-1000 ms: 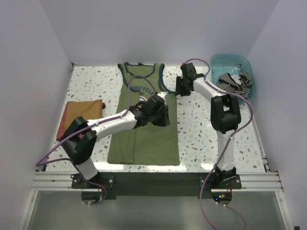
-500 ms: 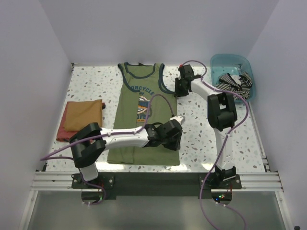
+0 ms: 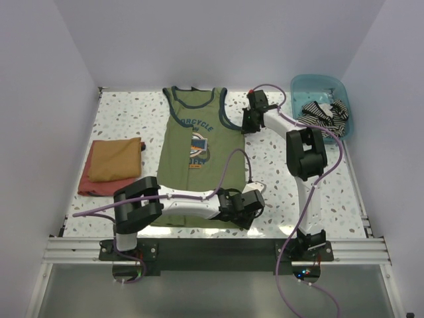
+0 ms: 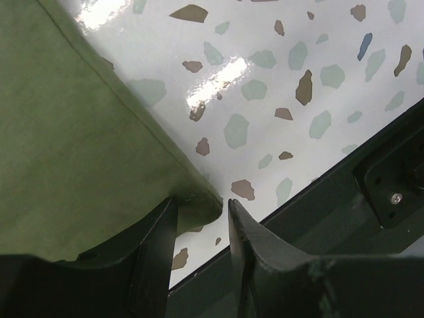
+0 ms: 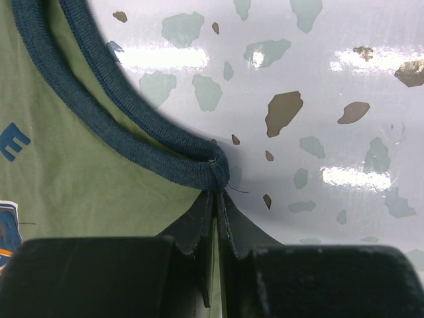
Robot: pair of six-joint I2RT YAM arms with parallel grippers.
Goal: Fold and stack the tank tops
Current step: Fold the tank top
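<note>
— Why is the green tank top [image 3: 199,156] spread flat in the middle of the worktop [image 3: 273,173]?
— So it can be folded lengthwise, I'd judge. The right hand [image 5: 215,197] is pinched together on the side edge just under the navy armhole trim [image 5: 152,156]. The left hand [image 4: 202,207] has its fingers apart, straddling the near right hem corner, not yet closed.
— Two corners of one side, then?
— Yes, probably to lift that edge evenly. The striped tank top [image 3: 324,114] waits crumpled in the blue tub [image 3: 317,82], far right. A folded orange cloth [image 3: 114,161] lies at the left.
</note>
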